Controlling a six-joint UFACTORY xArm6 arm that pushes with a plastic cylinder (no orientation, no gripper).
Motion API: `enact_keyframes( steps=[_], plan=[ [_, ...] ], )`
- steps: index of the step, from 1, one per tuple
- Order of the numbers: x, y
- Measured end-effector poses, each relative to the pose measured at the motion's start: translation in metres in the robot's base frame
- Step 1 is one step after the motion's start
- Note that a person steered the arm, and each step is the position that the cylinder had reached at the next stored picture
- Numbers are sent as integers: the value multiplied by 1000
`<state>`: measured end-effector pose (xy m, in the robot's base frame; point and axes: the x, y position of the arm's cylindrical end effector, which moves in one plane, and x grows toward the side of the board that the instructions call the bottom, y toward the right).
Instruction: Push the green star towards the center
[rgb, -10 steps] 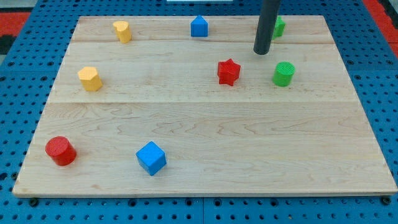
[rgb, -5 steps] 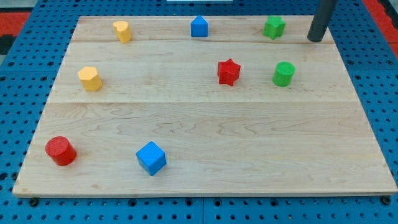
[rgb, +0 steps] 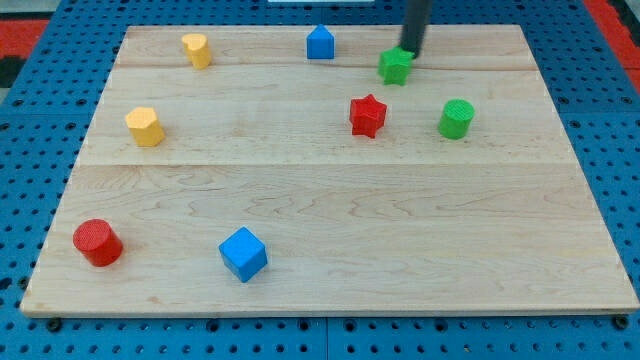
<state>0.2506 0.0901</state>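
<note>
The green star (rgb: 396, 67) lies on the wooden board (rgb: 330, 200) near the view's top, right of the middle. My tip (rgb: 412, 51) is at the star's upper right edge and looks to be touching it. The red star (rgb: 367, 115) lies just below and left of the green star.
A green cylinder (rgb: 456, 118) stands right of the red star. A blue house-shaped block (rgb: 320, 43) is at the top middle. Two yellow blocks (rgb: 196, 49) (rgb: 144, 126) are at the left. A red cylinder (rgb: 97, 242) and a blue cube (rgb: 243, 253) are at the lower left.
My tip swung from the board's top right corner to the left and pushed the green star down and left, off its earlier spot near the top edge.
</note>
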Motion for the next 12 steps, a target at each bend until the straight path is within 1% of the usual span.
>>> enact_keyframes(
  steps=[1,2,3,4,5,6,7,8,9,10,11,12],
  plan=[
    [8,-8],
    [1,37],
    [13,37],
    [41,15],
    [48,-20],
    [44,-3],
    [36,-12],
    [33,-70],
    [67,-113],
    [61,-137],
    [37,-120],
    [45,-154]
  ],
)
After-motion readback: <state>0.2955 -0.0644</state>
